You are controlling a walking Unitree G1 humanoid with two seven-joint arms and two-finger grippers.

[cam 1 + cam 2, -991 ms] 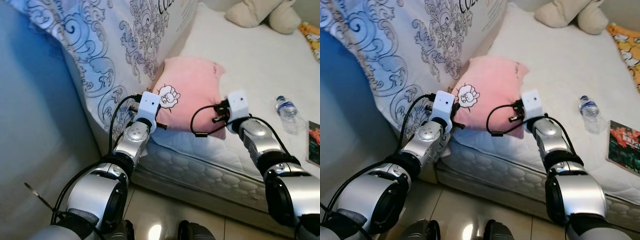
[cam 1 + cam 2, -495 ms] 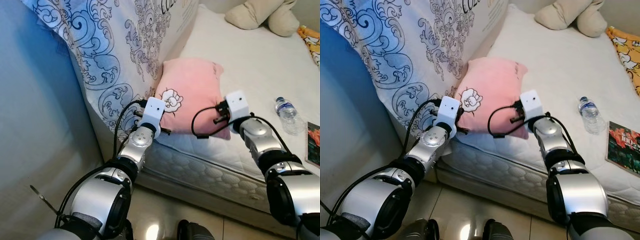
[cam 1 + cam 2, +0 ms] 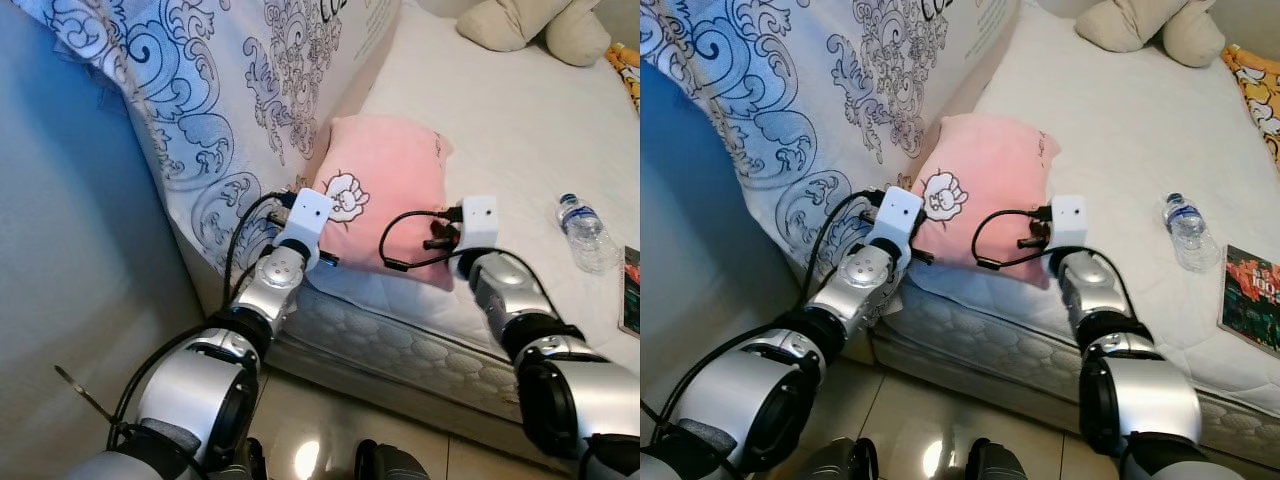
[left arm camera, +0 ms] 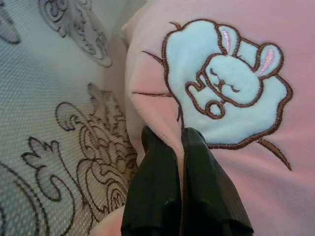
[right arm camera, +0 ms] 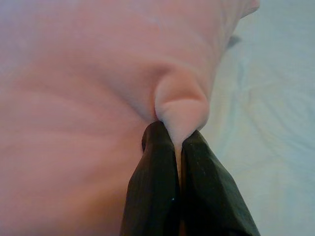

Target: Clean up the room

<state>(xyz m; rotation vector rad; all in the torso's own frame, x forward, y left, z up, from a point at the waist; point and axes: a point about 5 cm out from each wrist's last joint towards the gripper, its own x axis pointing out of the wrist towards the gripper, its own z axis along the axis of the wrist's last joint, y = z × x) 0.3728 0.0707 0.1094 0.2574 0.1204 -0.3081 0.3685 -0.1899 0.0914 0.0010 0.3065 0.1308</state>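
**A:** What is held at this moment?

**B:** The pink pillow (image 3: pixel 385 205) is gripped at two points. The left gripper (image 4: pixel 178 135) is closed tight on a fold of fabric at the corner beside the embroidered rabbit patch (image 4: pixel 226 81). The right gripper (image 5: pixel 176 140) is closed tight on a pinched ridge of the cover at the opposite near corner. No gap is seen between either pair of fingers beyond the cloth trapped in them.

**B:** The pillow is located on the white mattress (image 3: pixel 520 140), at its near edge, with its left side resting against the patterned blue-and-white bedding (image 3: pixel 200 90).

**A:** What has changed over the last second?

**B:** The right forearm has been drawn closer to the body and lower, and the near edge of the pillow is now pulled slightly toward the mattress edge. The left wrist was dipped and then brought back up. Part of the shift is attributed to camera motion.

**A:** What follows for the task?

**B:** Both grips are judged secure, so the pillow is considered ready to be lifted and repositioned. A water bottle (image 3: pixel 585 232) and a book (image 3: pixel 1252 310) remain on the mattress, untouched.
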